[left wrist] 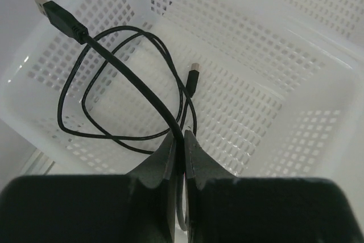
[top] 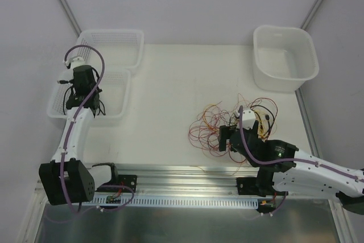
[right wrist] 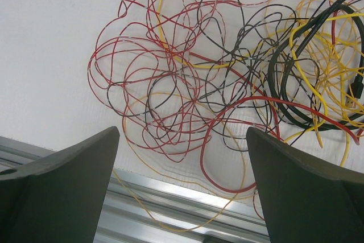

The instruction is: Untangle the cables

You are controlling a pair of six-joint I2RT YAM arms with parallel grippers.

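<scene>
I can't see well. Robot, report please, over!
Left gripper shut on black cable over basket. Right gripper open above wire tangle. Nothing blocking.

Right gripper (right wrist: 182, 133), jaws wide apart; tangled red, yellow and black cables (right wrist: 227, 83) lie on the table (right wrist: 51, 55) beyond its fingertips.

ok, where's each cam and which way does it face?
Top external: above and behind the arms, looking down at the table; left arm over a mesh basket, right arm at the wire tangle.
Left wrist: on the left arm, looking down into the basket; left gripper shut on a black cable.
Right wrist: on the right arm, looking down at the tangle; right gripper open at the bottom edge.
Shared: top and right wrist show the tangle; top and left wrist, the basket.
</scene>
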